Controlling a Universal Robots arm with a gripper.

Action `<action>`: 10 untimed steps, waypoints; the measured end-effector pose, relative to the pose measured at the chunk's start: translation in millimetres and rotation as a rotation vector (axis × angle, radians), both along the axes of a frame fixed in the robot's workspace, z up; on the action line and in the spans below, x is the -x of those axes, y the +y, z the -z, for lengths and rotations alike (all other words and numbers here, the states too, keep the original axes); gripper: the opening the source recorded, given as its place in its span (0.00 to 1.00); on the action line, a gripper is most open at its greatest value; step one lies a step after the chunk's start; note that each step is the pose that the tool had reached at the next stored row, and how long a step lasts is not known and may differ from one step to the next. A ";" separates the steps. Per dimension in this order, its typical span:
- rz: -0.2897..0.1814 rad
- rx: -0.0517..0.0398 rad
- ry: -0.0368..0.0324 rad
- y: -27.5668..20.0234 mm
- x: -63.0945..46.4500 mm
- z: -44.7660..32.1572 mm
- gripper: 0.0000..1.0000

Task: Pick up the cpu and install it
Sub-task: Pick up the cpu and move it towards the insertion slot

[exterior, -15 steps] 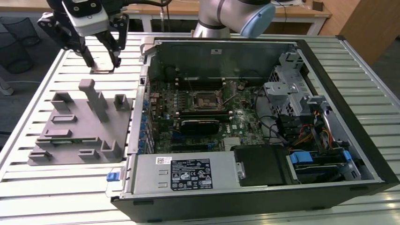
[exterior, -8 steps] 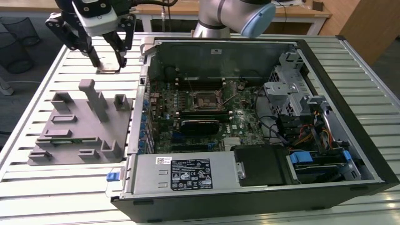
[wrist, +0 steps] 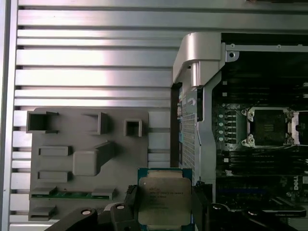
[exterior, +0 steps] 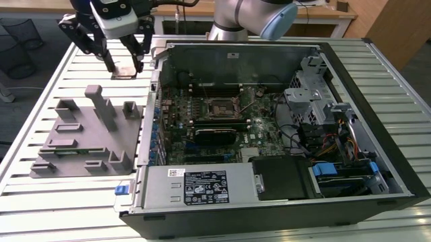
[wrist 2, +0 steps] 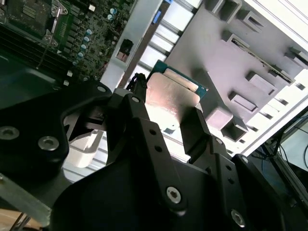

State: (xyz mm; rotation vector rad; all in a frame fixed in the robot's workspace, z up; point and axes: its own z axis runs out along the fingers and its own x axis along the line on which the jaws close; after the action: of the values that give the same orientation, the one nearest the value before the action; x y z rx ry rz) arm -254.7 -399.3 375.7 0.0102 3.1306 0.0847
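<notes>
— Pale metal slats make up the table [exterior: 60, 201]. What sits on it?
— An open computer case [exterior: 269, 218] lying on its side, and a grey fixture [exterior: 74, 151] with raised blocks and slots, just beside the case's wall. A long green memory stick [wrist: 72, 195] lies in one slot of the fixture.
— And the cpu [exterior: 125, 72]?
— Gripped in the jaws. The dark fingers [wrist 2: 195, 130] press on two opposite edges of it, so the jaws are closed as far as the chip's width allows.
— Which way does it face?
— It is held flat, level with the table as far as the exterior view tells. Its pale metal top faces up toward the wrist. In both wrist views that top catches the light, with a thin green rim round it.
— Any long axis?
— Barely; it is close to square. In the first wrist view its edges run square with the table's slats and the case wall, not turned.
— Where does everything lie from the jaws?
— The case wall's rounded corner is just beside them, on the exterior view's right. The black socket [exterior: 223, 107] with its metal frame lies inside the case, well apart from the jaws on that same side. The fixture lies lower, on the other side, nearer the exterior camera. The arm [exterior: 235, 20] rises beyond the case's far wall.
— Is the chip touching anything beneath?
— I cannot tell.
</notes>
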 end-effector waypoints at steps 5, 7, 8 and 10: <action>0.000 -0.0001 0.0000 0.3 -13.0 0.4 0.53; 0.000 0.0000 -0.0001 0.3 -17.9 0.6 0.53; 0.000 0.0000 0.0000 0.3 -20.4 0.7 0.53; 0.000 0.0001 0.0000 0.3 -24.7 0.9 0.53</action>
State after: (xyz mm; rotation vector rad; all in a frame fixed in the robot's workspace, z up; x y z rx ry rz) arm -230.0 -399.0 374.9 0.0102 3.1306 0.0846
